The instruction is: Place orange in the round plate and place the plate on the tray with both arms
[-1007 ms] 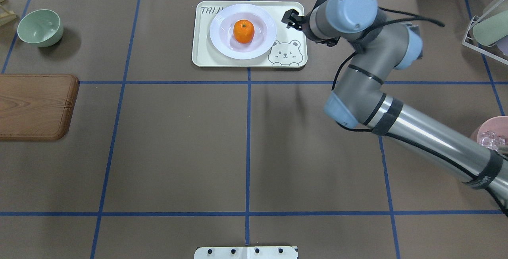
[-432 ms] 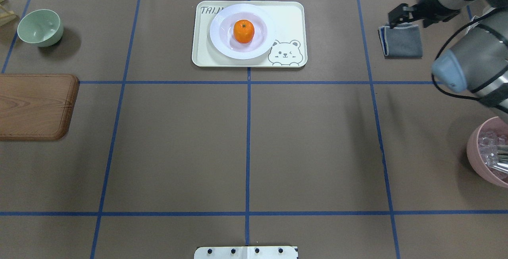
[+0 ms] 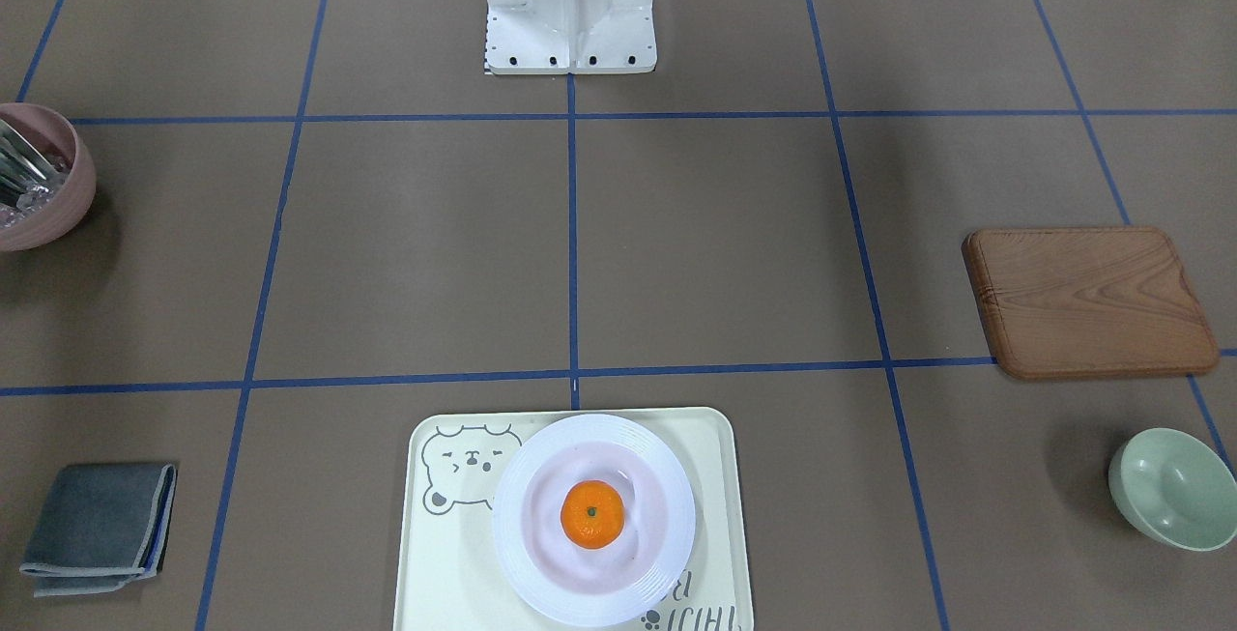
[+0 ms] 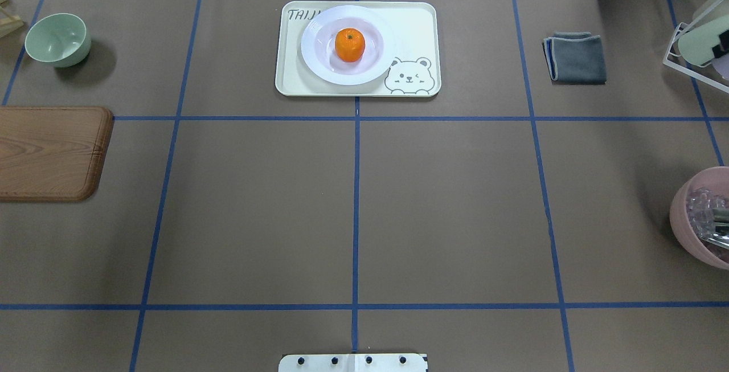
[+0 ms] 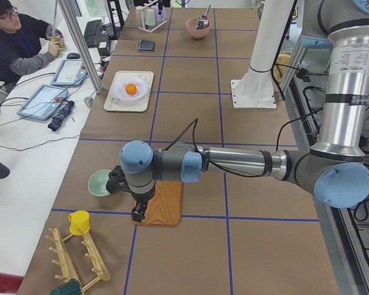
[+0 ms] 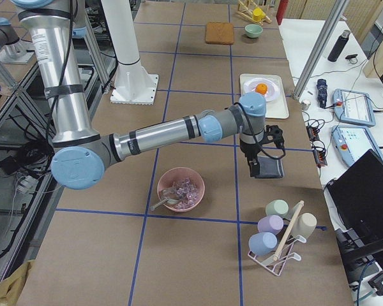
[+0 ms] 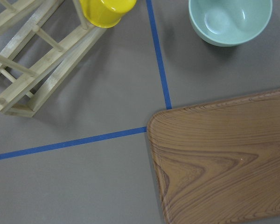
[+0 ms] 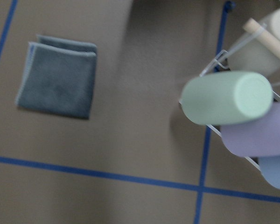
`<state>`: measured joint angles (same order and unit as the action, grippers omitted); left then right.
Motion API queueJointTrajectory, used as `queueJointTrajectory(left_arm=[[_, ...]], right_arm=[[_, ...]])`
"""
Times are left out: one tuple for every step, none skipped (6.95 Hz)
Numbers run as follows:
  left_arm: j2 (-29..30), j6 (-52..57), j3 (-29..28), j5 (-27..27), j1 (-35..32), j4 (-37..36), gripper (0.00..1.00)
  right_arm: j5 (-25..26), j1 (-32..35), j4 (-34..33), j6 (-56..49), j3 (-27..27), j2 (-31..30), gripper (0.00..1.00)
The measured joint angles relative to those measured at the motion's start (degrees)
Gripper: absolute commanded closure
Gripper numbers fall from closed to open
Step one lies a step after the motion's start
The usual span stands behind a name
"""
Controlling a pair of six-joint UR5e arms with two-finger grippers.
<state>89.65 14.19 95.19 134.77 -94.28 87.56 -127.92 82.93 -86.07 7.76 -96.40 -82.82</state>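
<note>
A: Where is the orange (image 4: 349,45)?

B: In the deep centre of the round plate (image 4: 312,47), stem dot up. The plate sits on the tray (image 4: 418,24) at the top middle of the overhead view and covers part of the lettering. The bear drawing at the tray's lower right corner is just beside the plate's rim.

A: And the arms?

B: Neither shows in the overhead or front-facing views. In the left side view the left arm (image 5: 234,163) stretches across the middle of the frame. The left hand (image 5: 137,214) points down at the near corner of the wooden board (image 5: 166,206), near the green bowl (image 5: 100,182).

A: Fingers apart or together?

B: Apart. Its wrist camera shows only the board at lower right, the bowl at upper right, a yellow cup (image 7: 105,11) at the top and a wooden rack (image 7: 32,60) at upper left.

A: The right one?

B: In the right side view the right arm (image 6: 159,134) reaches across the centre. The right hand (image 6: 253,169) points down at the edge of the grey cloth (image 6: 273,169), right of centre. Its fingers are apart too. Its blurred wrist camera shows the cloth at upper left and pastel cups (image 8: 226,98) at the right edge.

A: Both away from the tray?

B: Well apart from it, at opposite ends of the counter (image 4: 353,207).
</note>
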Motion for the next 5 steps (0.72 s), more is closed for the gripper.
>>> queueJointTrajectory(left_arm=[[-1.23,0.11,1.22,0.11,0.03,0.06,0.01],[-1.62,0.19,1.46,0.21,0.05,0.30,0.01],[-1.55,0.20,1.23,0.38,0.06,0.46,0.01],[-1.63,0.09,0.90,0.47,0.06,0.42,0.01],[-2.02,-0.09,0.54,0.54,0.02,0.22,0.01]], right_arm=[[-0.40,3.09,-0.46,-5.58,-0.01,-4.45,0.00],[-0.09,5.14,-0.61,-9.29,-0.05,-7.91,0.00],[0.41,6.14,-0.73,-12.35,-0.11,-9.54,0.00],[0.90,6.52,-0.75,-13.81,-0.21,-10.16,0.00],[1.12,6.66,-0.59,-14.36,-0.30,-10.40,0.00]])
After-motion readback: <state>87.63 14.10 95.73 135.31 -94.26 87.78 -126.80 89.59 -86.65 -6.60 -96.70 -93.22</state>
